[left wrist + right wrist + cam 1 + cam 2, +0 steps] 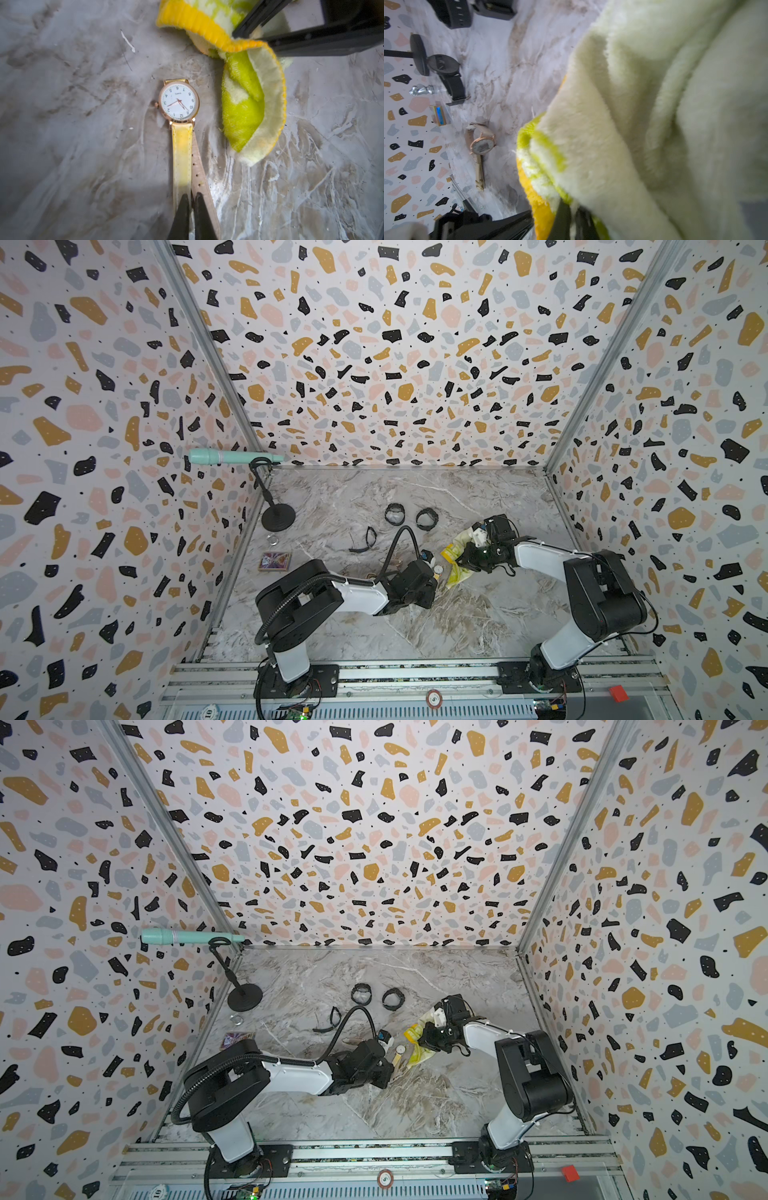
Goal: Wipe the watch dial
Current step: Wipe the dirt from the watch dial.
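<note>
Two grippers are sharing this wipe. Near the middle of the tabletop (83,124), the left gripper (192,196) is pinching the beige strap (181,155), jaws pressed together on it. That hold is best staying low and firm so the case is not skating. The watch dial (178,101) is lying face up and uncovered, just beside the yellow-green microfibre cloth (245,108). The right gripper (572,207) is pinching the cloth's bunched edge. It should be dragging a soft fold lightly across the glass, with no hard jaw tip meeting it.
</note>
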Available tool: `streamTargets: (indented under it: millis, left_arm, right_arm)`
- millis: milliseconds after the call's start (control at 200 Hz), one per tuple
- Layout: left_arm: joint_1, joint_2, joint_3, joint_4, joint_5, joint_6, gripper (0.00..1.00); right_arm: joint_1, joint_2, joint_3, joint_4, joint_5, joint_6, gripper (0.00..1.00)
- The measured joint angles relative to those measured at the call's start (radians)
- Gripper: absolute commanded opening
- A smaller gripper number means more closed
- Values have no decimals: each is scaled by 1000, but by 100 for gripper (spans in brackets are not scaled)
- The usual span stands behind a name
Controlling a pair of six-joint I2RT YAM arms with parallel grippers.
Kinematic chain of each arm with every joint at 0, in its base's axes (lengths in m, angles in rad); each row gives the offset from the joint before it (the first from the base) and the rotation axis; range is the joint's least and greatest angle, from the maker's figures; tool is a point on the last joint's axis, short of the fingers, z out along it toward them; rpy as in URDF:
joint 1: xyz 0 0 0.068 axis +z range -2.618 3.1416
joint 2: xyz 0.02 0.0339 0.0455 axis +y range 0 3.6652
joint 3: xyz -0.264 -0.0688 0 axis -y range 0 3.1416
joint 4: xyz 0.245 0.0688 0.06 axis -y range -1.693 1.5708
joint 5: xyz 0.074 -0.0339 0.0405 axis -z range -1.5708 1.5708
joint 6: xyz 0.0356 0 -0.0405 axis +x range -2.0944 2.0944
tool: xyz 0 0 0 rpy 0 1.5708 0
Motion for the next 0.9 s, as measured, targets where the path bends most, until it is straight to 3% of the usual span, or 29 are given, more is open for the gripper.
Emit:
streamTargets:
  millis: [215,526,896]
  left_arm:
    - [0,0,0,0,0,-1,8]
    - [0,1,2,-2,0,0,8]
    - [0,2,2,-3,0,3,7]
  right_arm:
    - [77,-15,21,1,-12,0,0]
    - [182,77,62,40,-29,37,0]
    - [82,106,11,89,-64,37,0]
